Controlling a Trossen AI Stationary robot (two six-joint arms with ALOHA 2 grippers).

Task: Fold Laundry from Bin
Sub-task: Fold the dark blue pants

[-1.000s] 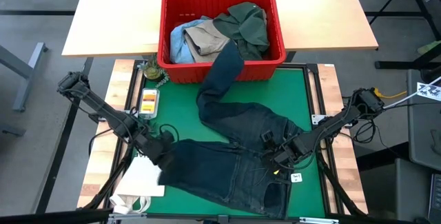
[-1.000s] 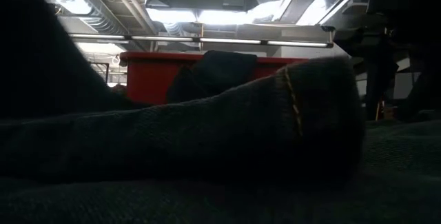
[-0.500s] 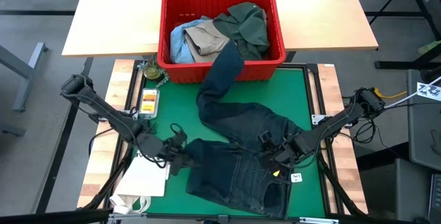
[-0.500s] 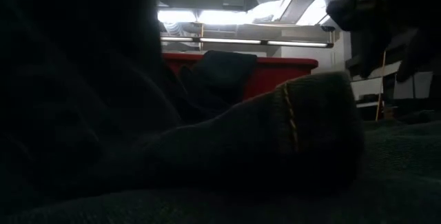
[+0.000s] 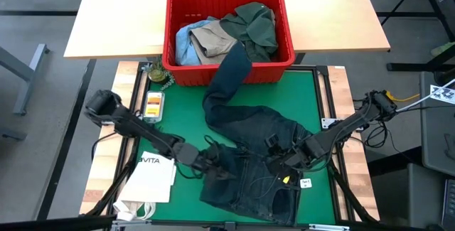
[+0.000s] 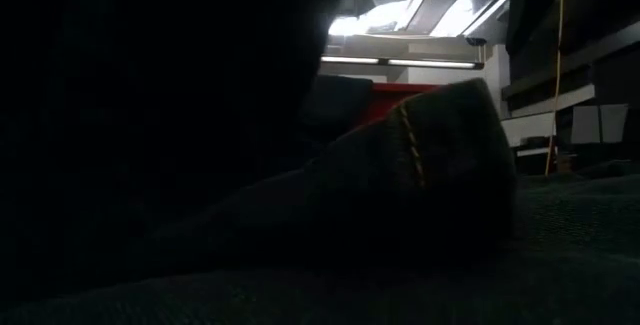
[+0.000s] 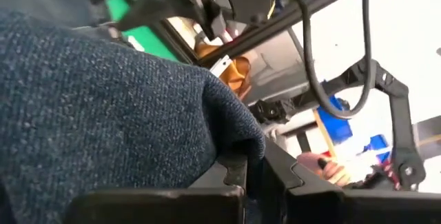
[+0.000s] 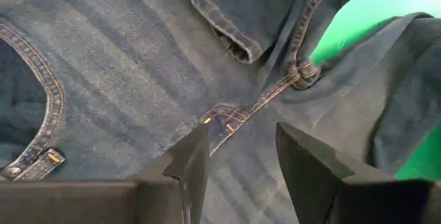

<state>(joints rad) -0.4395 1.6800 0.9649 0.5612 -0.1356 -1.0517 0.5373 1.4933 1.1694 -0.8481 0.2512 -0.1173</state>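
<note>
Left gripper sits low over the near half of the green mat, its fingers pinched tight on a fold of the dark jeans; in its wrist view the denim bulges over the closed fingers and fills the left part of the frame. Straight across from it, a short way along the same garment, the right gripper rests on the jeans with its fingers standing apart, pressed down on either side of a stitched seam near the fly without pinching any cloth between them. Between the two grippers the waist part of the jeans lies bunched on the mat. Away from the left gripper, toward the far edge of the mat, one trouser leg runs up and hangs over the front rim of the red bin. Inside the bin lie a dark green shirt, a khaki garment and a light blue garment, piled together. Just to the outer side of the left gripper, at the mat's near corner, lies a white paper bag printed VITA. Beyond that, beside the mat's edge and close to the bin's corner, sits a small orange-and-white packet. From table height a dark fold of denim with yellow stitching blocks nearly everything, with a sliver of the bin showing behind it
</note>
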